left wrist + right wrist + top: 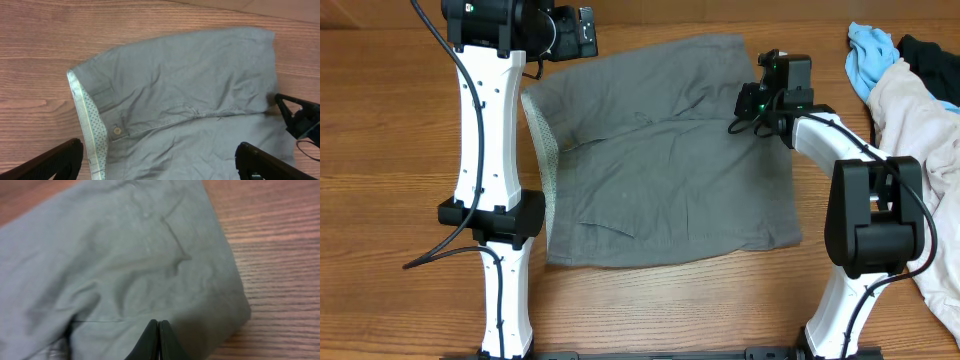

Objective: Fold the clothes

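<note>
Gray shorts [660, 150] lie spread flat mid-bench [380, 150], waistband at nine o'clock. The right claw [159, 340], clenched and apparently pinching the cloth, sits over their two o'clock edge. The left claw [582, 32], released, hovers at eleven. No fold is begun yet.

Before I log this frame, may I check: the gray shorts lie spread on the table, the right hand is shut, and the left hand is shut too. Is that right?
Not quite: the left hand is open. The left wrist view shows its fingers wide apart above the gray shorts. The rest holds: the shorts lie spread on the table, and the right hand is shut.
</note>
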You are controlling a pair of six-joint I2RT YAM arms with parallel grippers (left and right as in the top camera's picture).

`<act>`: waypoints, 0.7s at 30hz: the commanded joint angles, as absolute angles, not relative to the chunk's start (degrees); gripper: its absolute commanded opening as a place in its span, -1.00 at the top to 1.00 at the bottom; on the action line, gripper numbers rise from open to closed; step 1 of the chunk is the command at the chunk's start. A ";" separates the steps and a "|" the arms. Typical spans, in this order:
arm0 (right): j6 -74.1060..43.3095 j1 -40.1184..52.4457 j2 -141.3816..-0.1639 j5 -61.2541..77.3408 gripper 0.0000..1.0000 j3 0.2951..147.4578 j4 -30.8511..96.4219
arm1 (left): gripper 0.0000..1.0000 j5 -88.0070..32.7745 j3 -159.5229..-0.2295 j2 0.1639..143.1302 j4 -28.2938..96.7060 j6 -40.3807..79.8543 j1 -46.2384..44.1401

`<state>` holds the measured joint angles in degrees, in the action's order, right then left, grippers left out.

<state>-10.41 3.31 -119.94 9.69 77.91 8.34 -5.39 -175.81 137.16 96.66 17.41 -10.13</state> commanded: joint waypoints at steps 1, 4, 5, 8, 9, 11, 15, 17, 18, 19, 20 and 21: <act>-10.22 3.03 -122.74 6.87 0.92 76.93 8.32 | -1.00 -5.58 -175.96 136.92 96.79 16.51 -10.20; -10.20 3.03 -124.25 7.09 0.92 76.93 8.47 | -1.00 -5.61 -175.96 136.92 96.79 16.51 -10.20; -10.20 3.03 -124.29 6.96 0.92 76.93 8.47 | -1.00 -5.58 -175.96 136.92 96.79 16.51 -10.20; -10.24 2.98 -124.29 3.36 0.92 76.93 8.88 | -1.00 -5.58 -175.96 136.92 96.79 16.53 -10.20; -10.26 2.92 -124.33 0.78 0.92 76.93 9.54 | -1.00 -5.56 -175.96 136.92 96.79 16.51 -10.20; -10.22 2.79 -124.42 -3.01 0.92 76.93 10.59 | -1.00 -5.56 -175.96 136.92 96.79 16.51 -10.15; -10.22 1.80 -124.42 -11.88 0.92 76.93 13.52 | -1.00 -5.56 -175.96 136.92 96.79 16.51 -10.15; -10.20 0.86 -124.42 -11.99 0.92 76.93 14.15 | -1.00 -5.56 -175.96 136.92 96.79 16.51 -10.15; -10.28 0.16 -124.42 -11.75 0.92 76.93 14.28 | -1.00 -5.56 -175.96 136.92 96.79 16.51 -10.15; -10.26 -0.30 -124.42 -11.05 0.92 76.93 14.24 | -1.00 -5.56 -175.96 136.92 96.79 16.51 -10.15; -10.24 -0.67 -124.42 -10.35 0.92 76.93 14.13 | -1.00 -5.56 -175.96 136.92 96.79 16.51 -10.15; -10.28 -1.15 -124.42 -9.87 0.92 76.93 14.04 | -1.00 -5.58 -175.96 136.92 96.79 16.51 -10.15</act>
<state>-10.48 1.76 -123.15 -5.19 77.91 12.64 -5.39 -175.81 137.16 96.68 17.41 -10.13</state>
